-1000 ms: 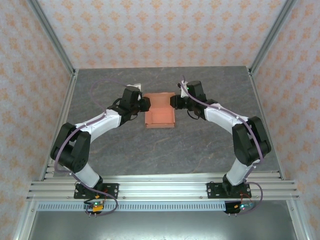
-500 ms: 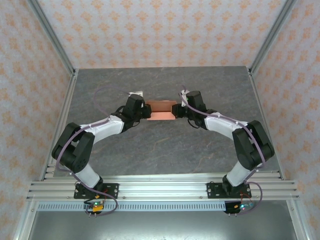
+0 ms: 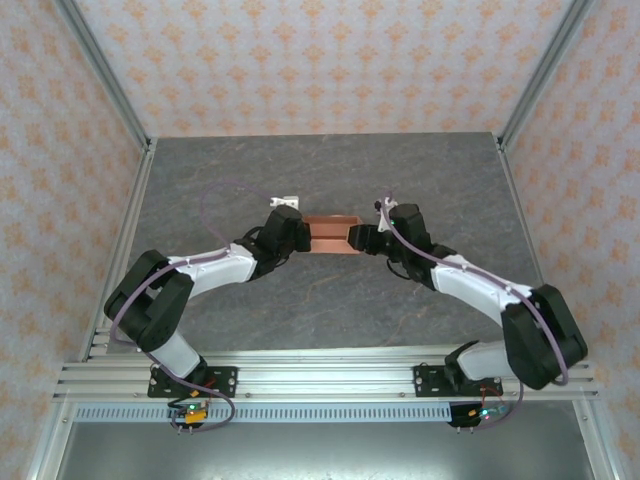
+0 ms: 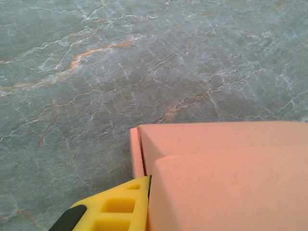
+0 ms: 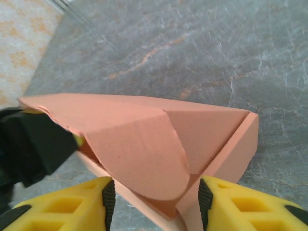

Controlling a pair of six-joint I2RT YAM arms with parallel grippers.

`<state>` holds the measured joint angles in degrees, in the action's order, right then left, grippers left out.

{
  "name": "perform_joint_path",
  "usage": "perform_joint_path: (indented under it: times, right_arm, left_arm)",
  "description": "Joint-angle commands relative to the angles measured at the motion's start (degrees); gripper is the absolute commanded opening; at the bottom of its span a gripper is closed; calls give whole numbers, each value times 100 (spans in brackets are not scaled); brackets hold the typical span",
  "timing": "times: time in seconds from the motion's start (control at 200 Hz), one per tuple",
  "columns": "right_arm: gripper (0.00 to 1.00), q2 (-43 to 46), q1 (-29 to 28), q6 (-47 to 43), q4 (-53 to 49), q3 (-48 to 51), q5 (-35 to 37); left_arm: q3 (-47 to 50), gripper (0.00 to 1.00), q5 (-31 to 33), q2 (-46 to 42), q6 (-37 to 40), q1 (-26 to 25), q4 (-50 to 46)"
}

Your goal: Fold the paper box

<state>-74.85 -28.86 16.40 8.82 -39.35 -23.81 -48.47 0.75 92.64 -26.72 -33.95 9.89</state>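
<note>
The salmon-orange paper box [image 3: 333, 233] lies on the grey table between my two grippers, partly folded, its walls standing. My left gripper [image 3: 299, 232] is at its left end. In the left wrist view one yellow finger [image 4: 115, 207] presses flat against a box panel [image 4: 226, 183]; the other finger is hidden behind the cardboard. My right gripper [image 3: 364, 239] is at the box's right end. In the right wrist view it [image 5: 155, 202] stands open, its pads either side of the box's corner [image 5: 144, 139], where a rounded flap curls inward.
The grey marbled table [image 3: 200, 180] stretches free on all sides of the box. Patterned walls and aluminium posts [image 3: 105, 75] close it in at the left, right and back. A metal rail [image 3: 320, 375] runs along the near edge.
Both arms have moved toward the near side with the box. The box has gone from a broad upturned sheet to a low, narrow shape. The right gripper's jaws have spread apart.
</note>
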Motion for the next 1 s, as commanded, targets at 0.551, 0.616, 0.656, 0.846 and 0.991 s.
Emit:
perform_joint_path:
  times: [0.551,0.616,0.656,0.846,0.991]
  right_arm:
    - [70,-176,213,592,-2682,-1986,1737]
    - [73,-805,214,1047,-3268,-2678,1563]
    - [73,-1134,205,1200,-3429,-2975,1390]
    - [72,-2297,28,867,-4188,-3770,1813]
    - [71,-2693,-76,366,-4282,-3617,2200]
  left_arm:
    - [138,10,732,250,308,-311,-94]
    - [137,10,765,268,314,-339,-77]
    - [151,10,782,278,319,-353,-73]
    - [175,10,797,256,293,-375,-47]
    - [280,11,667,153,174,-384,30]
